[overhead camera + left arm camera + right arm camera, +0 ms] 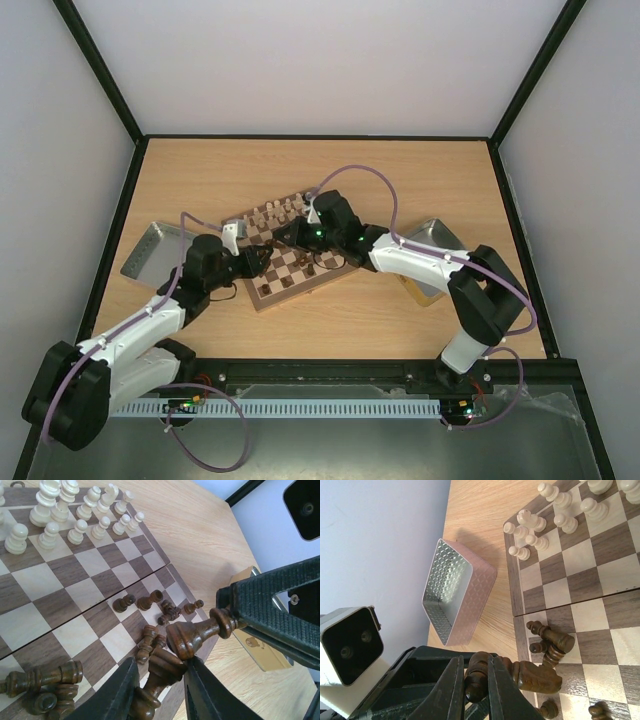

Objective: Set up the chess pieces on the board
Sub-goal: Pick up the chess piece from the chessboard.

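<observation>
Claws meet over the left-middle part of the board (285, 280): your right claw (475, 667) is pressed onto the head of a dark piece (197, 635), holding it tilted above the squares, probably so its base can be set down upright. Your left claw (162, 665) straddles a second dark piece (160, 676), and you cannot tell whether it pinches it. Cream pieces (77, 530) stand in rows at the far edge and the other dark pieces (150, 600) lie toppled near the claws, unplaced; the left tray (475, 590) is empty, the right tray (432, 235) largely hidden behind the right arm (420, 262).
</observation>
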Robot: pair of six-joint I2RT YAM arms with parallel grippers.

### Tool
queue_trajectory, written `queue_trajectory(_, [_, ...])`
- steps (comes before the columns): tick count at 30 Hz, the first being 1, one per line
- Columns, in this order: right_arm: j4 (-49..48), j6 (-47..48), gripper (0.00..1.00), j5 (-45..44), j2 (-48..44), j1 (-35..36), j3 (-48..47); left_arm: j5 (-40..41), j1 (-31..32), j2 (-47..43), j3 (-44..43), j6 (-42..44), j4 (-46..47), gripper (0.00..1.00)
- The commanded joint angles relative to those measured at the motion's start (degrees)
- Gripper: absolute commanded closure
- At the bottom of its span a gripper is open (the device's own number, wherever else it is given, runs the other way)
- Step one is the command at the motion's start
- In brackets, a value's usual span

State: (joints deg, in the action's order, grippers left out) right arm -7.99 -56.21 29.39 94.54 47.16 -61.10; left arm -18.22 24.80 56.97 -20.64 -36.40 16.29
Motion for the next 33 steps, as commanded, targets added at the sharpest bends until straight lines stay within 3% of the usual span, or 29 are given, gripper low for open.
queue_trajectory(1, [0.5,-0.6,0.91,-0.6,-1.1,0.1,0.9,1.7,0.3,-0.4,0.6,1.4,1.4,0.75])
queue_trajectory(8, [2.8,0.9,0.92,-4.2,-1.1,0.1,1.0,4.6,0.3,-0.1,0.2,0.9,-0.5,0.87])
queue_trajectory(13, [4.2,2.7,0.92,-8.1,-0.8,0.0,1.0,6.9,0.3,1.6,-1.1,0.6,-4.0,0.89])
queue_trajectory(16, [3.9,2.9,0.92,-7.7,-0.3,0.1,1.0,6.8,0.3,2.9,-1.5,0.6,-4.8,0.88])
queue_trajectory(22, [2.6,2.1,0.92,-6.6,0.3,0.1,1.2,2.6,0.3,6.7,-3.3,0.8,-3.8,0.73])
queue_trajectory(33, [1.9,1.1,0.92,-7.1,-0.1,0.1,1.7,0.8,0.3,13.6,-6.2,0.6,-4.3,0.68])
